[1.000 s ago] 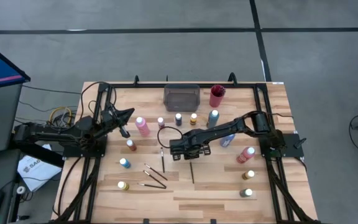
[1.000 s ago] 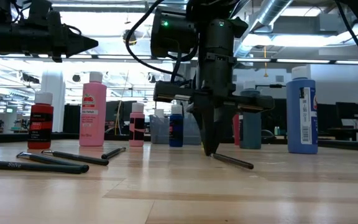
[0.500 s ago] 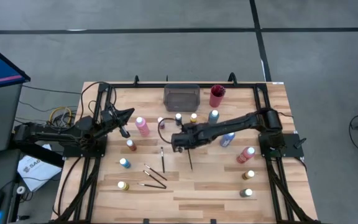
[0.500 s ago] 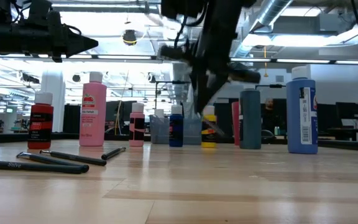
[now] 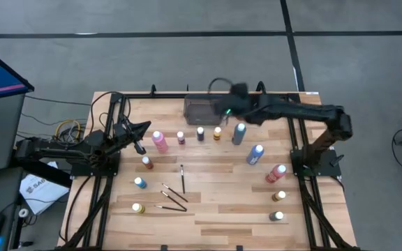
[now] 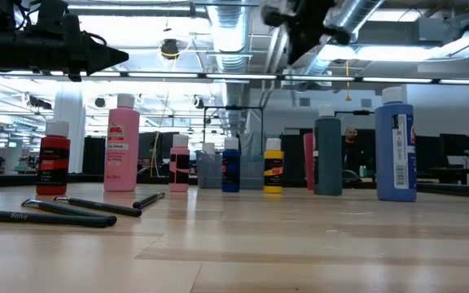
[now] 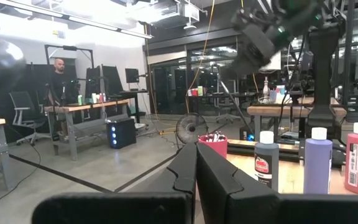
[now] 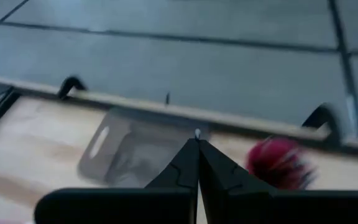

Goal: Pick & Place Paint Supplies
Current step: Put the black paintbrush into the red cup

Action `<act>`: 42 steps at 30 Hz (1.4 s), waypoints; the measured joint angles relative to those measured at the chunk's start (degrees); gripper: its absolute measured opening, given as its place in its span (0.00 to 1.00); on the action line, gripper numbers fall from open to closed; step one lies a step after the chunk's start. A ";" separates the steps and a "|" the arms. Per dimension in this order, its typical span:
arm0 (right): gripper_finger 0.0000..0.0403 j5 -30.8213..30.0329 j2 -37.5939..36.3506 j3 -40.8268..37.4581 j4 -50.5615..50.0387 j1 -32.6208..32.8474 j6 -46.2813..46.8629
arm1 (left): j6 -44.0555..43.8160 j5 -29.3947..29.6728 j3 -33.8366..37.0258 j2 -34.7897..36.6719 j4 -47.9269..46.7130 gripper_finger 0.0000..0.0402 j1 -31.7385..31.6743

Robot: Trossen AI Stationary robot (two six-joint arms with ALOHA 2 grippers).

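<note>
High view: the right gripper [image 5: 223,109] hangs over the far edge of the table [image 5: 243,209], between the grey tray [image 5: 203,109] and the red cup [image 5: 243,108], its arm blurred. The left gripper [image 5: 144,127] waits at the left side, near the tall pink bottle [image 5: 160,141]. Only this view shows the whole spread: paint bottles in a row before the tray, more down both sides, and 4 brushes [image 5: 174,195] lying near the table's middle. What the tray holds cannot be told here.

Low view: the right gripper [image 6: 308,28] is high above the bottles; whether it carries anything cannot be told. The pink bottle [image 6: 122,143] bears a label too small to read. A brush [image 6: 43,217] in front carries pale lettering, not legible.

Left wrist view: the left gripper [image 7: 196,163] has its fingers pressed together on nothing. The red cup [image 7: 212,145] holds brush tips. A person stands far off.

Right wrist view: the right gripper [image 8: 197,149] is closed tight, a pale tip showing between its fingertips; below lie the tray [image 8: 126,152] and cup [image 8: 279,160].
</note>
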State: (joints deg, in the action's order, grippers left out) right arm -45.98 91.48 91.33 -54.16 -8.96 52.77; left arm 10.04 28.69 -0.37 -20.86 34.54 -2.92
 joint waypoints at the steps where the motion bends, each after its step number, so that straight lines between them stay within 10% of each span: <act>1: 0.00 -0.43 -1.22 0.00 -0.14 -1.36 -2.24 | 0.00 0.00 -0.01 0.01 0.01 0.01 0.00; 11: 0.00 -1.07 -6.16 -1.88 2.53 -14.00 -20.30 | 0.06 0.00 0.01 0.01 0.01 0.01 0.00; 29: 0.00 8.71 -15.10 -45.55 61.16 -20.38 -34.66 | 0.37 0.01 -0.01 0.00 0.01 0.01 0.00; 42: 0.09 8.57 -16.25 -48.76 62.06 -17.56 -36.34 | 0.37 0.02 -0.02 0.02 0.05 0.01 0.00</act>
State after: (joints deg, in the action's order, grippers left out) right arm -37.41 75.24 42.57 7.90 -26.52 16.43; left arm 10.41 28.71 -0.38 -20.84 34.59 -2.92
